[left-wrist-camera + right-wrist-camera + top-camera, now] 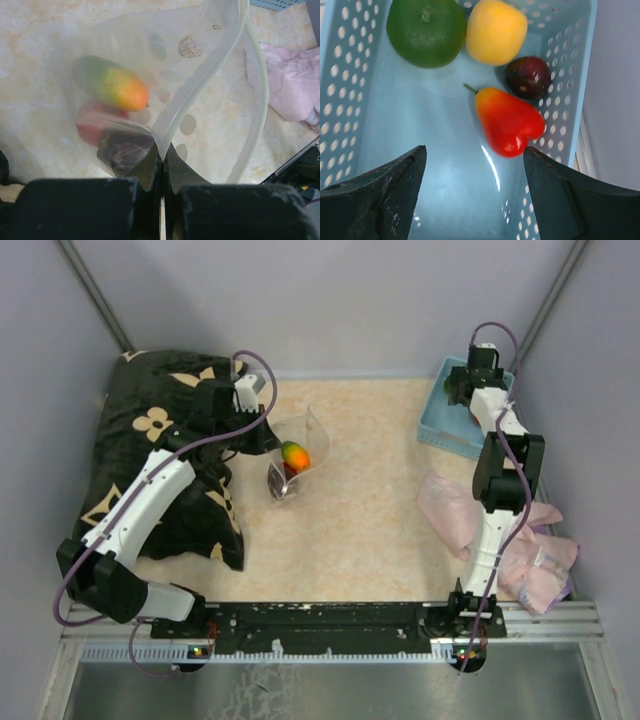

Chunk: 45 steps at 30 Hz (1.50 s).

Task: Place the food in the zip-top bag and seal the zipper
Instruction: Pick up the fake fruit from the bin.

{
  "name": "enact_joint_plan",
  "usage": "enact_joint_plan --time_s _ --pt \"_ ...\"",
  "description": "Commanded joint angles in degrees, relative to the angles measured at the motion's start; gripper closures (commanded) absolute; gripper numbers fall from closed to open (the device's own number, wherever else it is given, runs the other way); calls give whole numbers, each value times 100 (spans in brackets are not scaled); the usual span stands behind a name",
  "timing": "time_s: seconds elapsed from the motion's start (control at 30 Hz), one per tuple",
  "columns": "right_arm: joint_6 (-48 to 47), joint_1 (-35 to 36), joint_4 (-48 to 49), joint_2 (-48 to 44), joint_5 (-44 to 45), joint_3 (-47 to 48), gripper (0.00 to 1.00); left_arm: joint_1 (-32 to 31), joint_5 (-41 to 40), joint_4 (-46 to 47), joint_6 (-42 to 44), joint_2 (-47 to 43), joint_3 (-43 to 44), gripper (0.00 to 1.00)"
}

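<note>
Pinching one lip of the zip-top bag, your left hand has its fingers closed flat on the plastic and on nothing else; the bag stands on the desk just beside the black floral pillow, mouth gaping, the zipper unsealed. Inside lie three pieces of food: one green-to-orange fruit, one red piece, one dark maroon piece. Far right, your right hand hangs wide open and empty over the light blue basket, which holds four pieces: one green, one yellow, one dark maroon, one red.

Risks, as judged: the thin pinch may slip on slick film, letting the mouth collapse; glossy, roundish pieces may squirt from the fingers or roll out; closing on the red piece may nudge its dark neighbour.

Count: seven pieces, one bag, one basket.
</note>
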Motion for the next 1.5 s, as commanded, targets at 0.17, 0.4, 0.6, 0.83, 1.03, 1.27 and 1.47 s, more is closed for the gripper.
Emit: enact_joint_plan --time_s 0.17,0.4,0.6,0.83,1.03,1.27,1.47 --pt "-817 -200 -390 1248 249 1583 18 37 36 71 14 110 -30 100" --pt "-1015 -260 -534 1733 282 1981 16 55 47 52 25 203 -21 100" --pt "-749 -322 -807 1782 -77 1904 18 68 65 50 15 217 -21 100" --pt "-489 -331 -937 1533 -484 1704 22 72 55 45 7 197 -21 100" --pt "-312 -347 -797 1415 -570 1564 27 75 53 58 5 156 -26 100" --pt "-203 -384 -640 1323 -512 1429 46 76 90 50 7 159 -21 100" --pt "-96 -387 -296 719 -617 812 52 69 185 70 -2 149 -29 100"
